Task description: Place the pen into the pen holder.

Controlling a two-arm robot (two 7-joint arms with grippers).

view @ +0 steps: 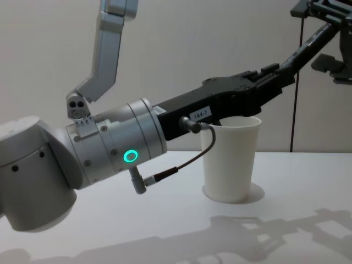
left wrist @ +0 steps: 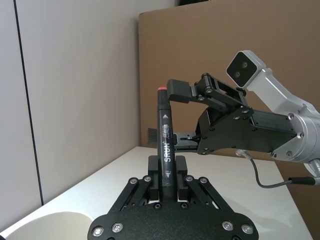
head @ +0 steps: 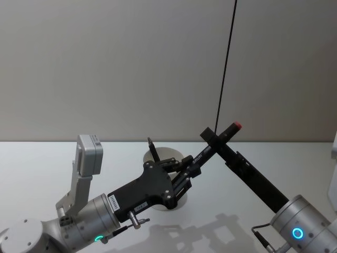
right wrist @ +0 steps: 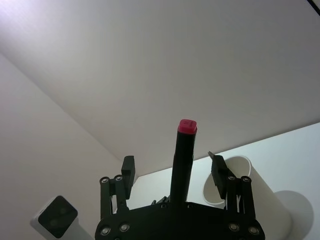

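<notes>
My left gripper (head: 190,164) is shut on the lower half of a black pen (head: 213,143) with a red cap; the left wrist view shows the left gripper (left wrist: 167,170) clamped on the pen (left wrist: 164,130). The pen slants up and to the right above the pen holder (head: 164,154), a white paper cup (view: 231,159). My right gripper (head: 218,142) reaches in from the lower right. It is open, with a finger on each side of the pen's capped end (right wrist: 182,155). The right gripper's fingers (right wrist: 128,169) stand well apart from the pen.
The white table (head: 274,158) runs up to a plain grey wall. A thin black cable (head: 225,63) hangs down behind the pen. A brown cardboard panel (left wrist: 225,45) stands beyond the table in the left wrist view.
</notes>
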